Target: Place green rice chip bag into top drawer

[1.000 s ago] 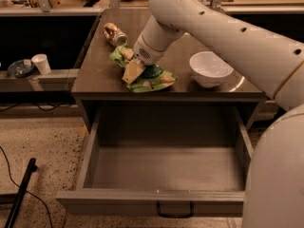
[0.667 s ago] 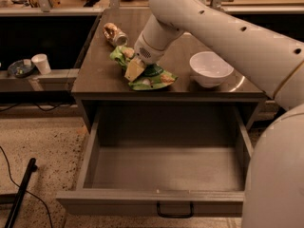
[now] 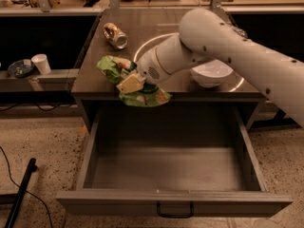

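Observation:
The green rice chip bag (image 3: 124, 80) is a crinkly bright green pouch, held at the front edge of the dark counter, its lower end hanging over the open drawer. My gripper (image 3: 131, 83) is shut on the green rice chip bag at its middle, its pale fingers (image 3: 127, 85) pinching the pouch. The white arm reaches in from the upper right. The top drawer (image 3: 90, 148) is pulled fully out below the counter, wide, shallow and dark grey-brown, with a small black handle (image 3: 174, 209) on its front panel. Nothing lies inside it.
A crushed gold can (image 3: 115, 35) lies on the counter (image 3: 90, 80) behind the bag. A white bowl (image 3: 211, 73) stands on the counter at the right, partly behind the arm. A white paper cup (image 3: 42, 63) stands on a low shelf at the left. A black pole (image 3: 19, 194) leans on the floor at lower left.
My gripper has carried the green bag forward, from the counter's middle-left to its front edge, above the drawer's back.

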`<state>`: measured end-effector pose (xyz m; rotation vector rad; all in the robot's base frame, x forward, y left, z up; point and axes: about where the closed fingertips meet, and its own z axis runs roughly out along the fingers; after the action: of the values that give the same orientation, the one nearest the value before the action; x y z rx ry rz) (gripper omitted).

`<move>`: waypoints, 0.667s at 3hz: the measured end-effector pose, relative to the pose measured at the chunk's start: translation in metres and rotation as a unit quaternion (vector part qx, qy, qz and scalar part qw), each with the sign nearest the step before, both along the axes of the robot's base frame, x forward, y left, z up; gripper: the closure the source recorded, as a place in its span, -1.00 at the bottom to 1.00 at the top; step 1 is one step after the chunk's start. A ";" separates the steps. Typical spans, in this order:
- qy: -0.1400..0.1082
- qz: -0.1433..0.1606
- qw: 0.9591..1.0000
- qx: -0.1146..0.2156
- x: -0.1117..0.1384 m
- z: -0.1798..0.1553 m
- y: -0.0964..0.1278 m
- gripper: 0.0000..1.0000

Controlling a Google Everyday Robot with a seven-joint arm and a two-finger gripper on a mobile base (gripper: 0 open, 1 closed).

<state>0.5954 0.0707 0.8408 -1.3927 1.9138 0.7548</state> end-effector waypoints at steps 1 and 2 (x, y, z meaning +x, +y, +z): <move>0.008 0.069 0.993 0.100 -0.041 0.018 -0.014 1.00; -0.026 0.107 0.986 0.123 -0.065 0.034 -0.031 1.00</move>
<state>0.5299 0.0400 0.8744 -1.4594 1.5858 1.0111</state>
